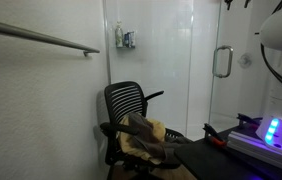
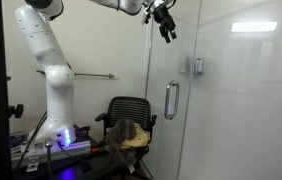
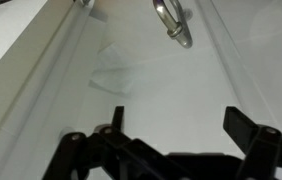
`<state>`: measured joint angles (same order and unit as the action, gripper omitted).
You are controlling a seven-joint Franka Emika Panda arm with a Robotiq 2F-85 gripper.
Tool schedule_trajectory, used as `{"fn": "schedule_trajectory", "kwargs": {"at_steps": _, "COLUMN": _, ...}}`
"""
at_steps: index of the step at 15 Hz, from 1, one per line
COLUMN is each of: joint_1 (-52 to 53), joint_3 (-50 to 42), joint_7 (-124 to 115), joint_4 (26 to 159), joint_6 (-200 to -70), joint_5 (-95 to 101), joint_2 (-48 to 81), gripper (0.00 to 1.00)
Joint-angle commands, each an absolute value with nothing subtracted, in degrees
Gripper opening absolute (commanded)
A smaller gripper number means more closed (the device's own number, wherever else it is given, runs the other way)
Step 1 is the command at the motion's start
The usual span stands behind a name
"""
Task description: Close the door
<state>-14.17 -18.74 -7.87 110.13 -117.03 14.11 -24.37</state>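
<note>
The door [image 2: 231, 100] is a tall glossy frosted panel with a silver D-shaped loop handle [image 2: 171, 100] at its edge. It also shows in an exterior view [image 1: 226, 90] with its handle [image 1: 222, 62], and in the wrist view [image 3: 151, 90] with the handle [image 3: 173, 22] at the top. My gripper [image 2: 165, 27] hangs high up near the door's top edge, above the handle, apart from it. In the wrist view my gripper [image 3: 176, 125] is open and empty, its two fingers spread in front of the panel.
A black mesh office chair [image 2: 129, 115] with a brown cloth [image 2: 133, 138] on it stands by the door; it also shows in an exterior view [image 1: 131, 105]. A wall rail [image 1: 41, 38] runs along the wall. The robot base [image 2: 56, 100] stands on a table with lit equipment [image 1: 273, 130].
</note>
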Motion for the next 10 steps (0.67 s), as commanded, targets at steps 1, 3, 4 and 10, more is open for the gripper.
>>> {"fn": "schedule_trajectory", "kwargs": {"at_steps": 1, "joint_1": -16.0, "joint_3": -17.51, "joint_7": -7.4, "joint_4": 110.19, "joint_6": -117.03, "joint_5": 13.26, "joint_2": -24.77, "gripper": 1.0}}
{"fn": "schedule_trajectory", "kwargs": {"at_steps": 3, "joint_1": -16.11, "joint_3": -17.51, "joint_7": -7.46, "joint_4": 110.62, "joint_6": -117.02, "joint_5": 13.23, "joint_2": -25.77, "gripper": 1.0}}
{"fn": "schedule_trajectory", "kwargs": {"at_steps": 4, "joint_1": -16.12, "joint_3": -17.5, "joint_7": -7.44, "joint_4": 110.81, "joint_6": -117.01, "joint_5": 13.19, "joint_2": -25.99, "gripper": 1.0}}
{"fn": "schedule_trajectory", "kwargs": {"at_steps": 10, "joint_1": -17.35, "joint_3": -16.9, "joint_7": -8.07, "joint_4": 109.79, "joint_6": -116.67, "joint_5": 13.51, "joint_2": -25.75, "gripper": 1.0}}
